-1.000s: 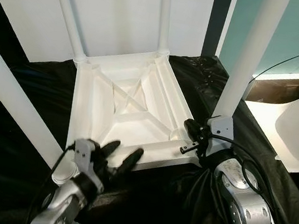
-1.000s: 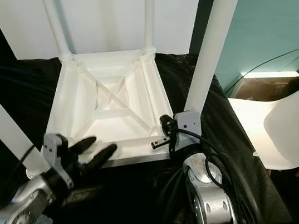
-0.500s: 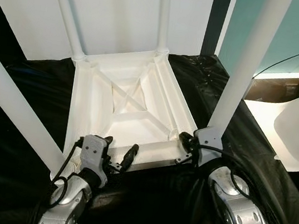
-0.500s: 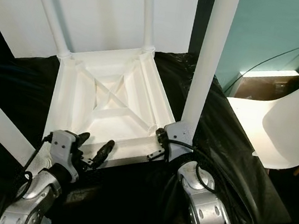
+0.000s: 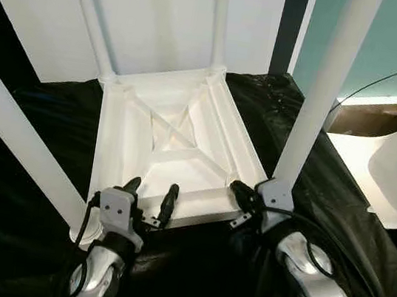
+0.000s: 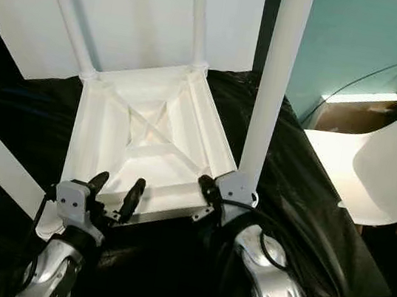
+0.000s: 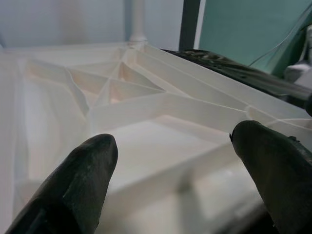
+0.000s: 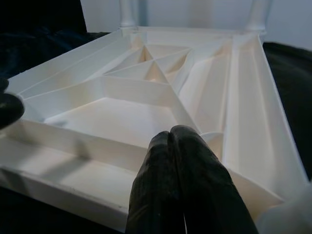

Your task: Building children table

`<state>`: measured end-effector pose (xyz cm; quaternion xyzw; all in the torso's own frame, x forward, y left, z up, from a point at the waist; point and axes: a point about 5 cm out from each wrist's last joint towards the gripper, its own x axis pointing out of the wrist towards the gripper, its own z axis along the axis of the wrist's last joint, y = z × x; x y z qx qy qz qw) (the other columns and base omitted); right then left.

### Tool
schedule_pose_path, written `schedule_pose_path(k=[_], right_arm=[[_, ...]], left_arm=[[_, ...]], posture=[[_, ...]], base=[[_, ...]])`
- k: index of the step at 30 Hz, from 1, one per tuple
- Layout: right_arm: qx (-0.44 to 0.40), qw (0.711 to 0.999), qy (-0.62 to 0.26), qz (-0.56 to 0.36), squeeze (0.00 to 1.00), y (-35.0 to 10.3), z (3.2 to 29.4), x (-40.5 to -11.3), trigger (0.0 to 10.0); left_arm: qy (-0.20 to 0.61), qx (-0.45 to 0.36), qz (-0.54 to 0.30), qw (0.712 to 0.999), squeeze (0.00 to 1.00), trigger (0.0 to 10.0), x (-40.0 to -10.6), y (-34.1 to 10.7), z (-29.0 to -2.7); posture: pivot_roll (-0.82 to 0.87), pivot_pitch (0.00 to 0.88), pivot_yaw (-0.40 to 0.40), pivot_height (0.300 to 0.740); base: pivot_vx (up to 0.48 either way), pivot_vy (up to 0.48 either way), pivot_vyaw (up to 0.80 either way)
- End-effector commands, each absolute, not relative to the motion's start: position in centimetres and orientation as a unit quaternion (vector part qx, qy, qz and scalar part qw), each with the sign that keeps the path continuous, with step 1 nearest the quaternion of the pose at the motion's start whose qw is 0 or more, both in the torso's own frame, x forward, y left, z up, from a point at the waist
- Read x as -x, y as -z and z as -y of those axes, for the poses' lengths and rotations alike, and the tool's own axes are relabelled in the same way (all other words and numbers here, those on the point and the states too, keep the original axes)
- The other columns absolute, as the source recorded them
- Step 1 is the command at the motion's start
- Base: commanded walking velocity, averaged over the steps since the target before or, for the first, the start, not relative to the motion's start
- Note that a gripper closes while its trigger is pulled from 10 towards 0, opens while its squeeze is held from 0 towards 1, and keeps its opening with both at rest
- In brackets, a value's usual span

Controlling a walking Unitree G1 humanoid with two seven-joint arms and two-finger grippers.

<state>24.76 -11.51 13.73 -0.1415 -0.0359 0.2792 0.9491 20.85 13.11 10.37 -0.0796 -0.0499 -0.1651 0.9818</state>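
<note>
Left end effector point(image 5: 151, 193) reached table point(image 5: 177, 141).

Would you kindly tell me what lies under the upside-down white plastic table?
A black cloth lies under the upside-down white plastic table and spreads out around it. Whatever supports the cloth is covered. The left gripper and right gripper sit at the table's near edge.

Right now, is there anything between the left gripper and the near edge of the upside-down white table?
Nothing visible stands in the way. The left gripper is open, its fingers reaching over the near rim of the upturned white table, with bare white plastic between them. The right gripper is shut at the near right corner, beside a leg, apart from the left one.
</note>
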Motion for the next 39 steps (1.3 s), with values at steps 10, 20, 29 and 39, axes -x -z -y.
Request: schedule_pose_path(k=[10, 20, 29, 39], right_arm=[[0.172, 0.944, -0.274, 0.061, 0.00, -14.4, 11.4, -26.0, 10.0], [0.192, 0.940, -0.274, 0.061, 0.00, -14.6, 11.3, -27.7, 10.0], [0.195, 0.930, -0.306, 0.058, 0.00, -14.1, 10.4, -28.2, 10.0], [0.193, 0.927, -0.317, 0.054, 0.00, -13.7, 9.8, -28.2, 10.0]], left_arm=[[0.212, 0.118, 0.084, 0.966, 0.16, 10.0, -18.2, -10.8, -14.0], [0.133, 0.088, 0.064, 0.985, 0.00, 10.0, -14.5, -9.9, -16.4], [-0.037, 0.040, 0.094, 0.994, 0.00, 10.0, -12.3, -10.1, -19.3], [-0.076, 0.022, 0.097, 0.992, 0.00, 10.0, -12.1, -10.4, -20.4]], posture=[[-0.06, 0.000, 0.099, 0.740], [0.01, 0.002, 0.058, 0.740], [0.07, 0.010, 0.018, 0.740], [0.08, 0.020, 0.013, 0.740]], base=[[0.000, 0.000, 0.00], [0.000, 0.000, 0.00], [0.000, 0.000, 0.00], [0.000, 0.000, 0.00]])
